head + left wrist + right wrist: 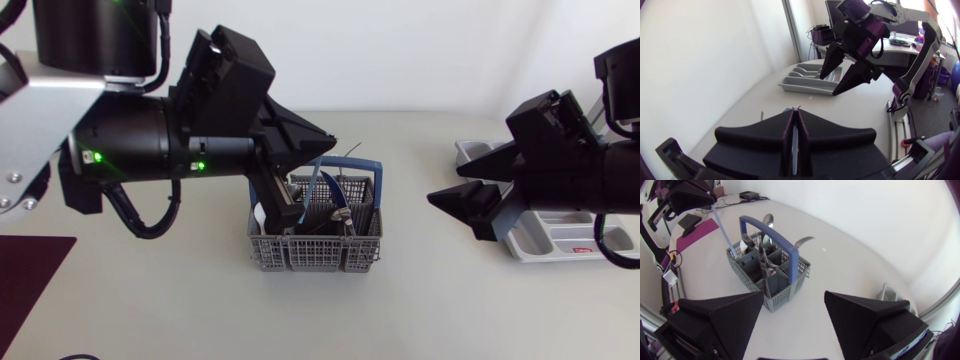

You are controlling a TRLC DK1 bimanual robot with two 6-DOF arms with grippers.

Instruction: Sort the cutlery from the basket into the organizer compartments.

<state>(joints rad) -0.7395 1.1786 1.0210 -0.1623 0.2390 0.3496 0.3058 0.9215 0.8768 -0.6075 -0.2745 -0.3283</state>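
Observation:
The grey cutlery basket [300, 252] with a blue carry handle [352, 172] stands mid-table and holds several spoons and knives. My left gripper [322, 143] hovers over it, shut on the top of a light-blue utensil handle [314, 188] whose lower end still reaches into the basket. The left wrist view shows the fingers [796, 111] pressed together on that thin handle [795, 146]. In the right wrist view the same handle [721, 226] slants up out of the basket [771, 287]. My right gripper [450, 200] hangs open and empty between basket and grey organizer [522, 247].
The organizer [805, 86] lies at the table's right side, partly under my right arm, with no cutlery in its visible compartments. A dark purple mat [30, 275] lies at the front left corner. Bare tabletop lies in front of the basket.

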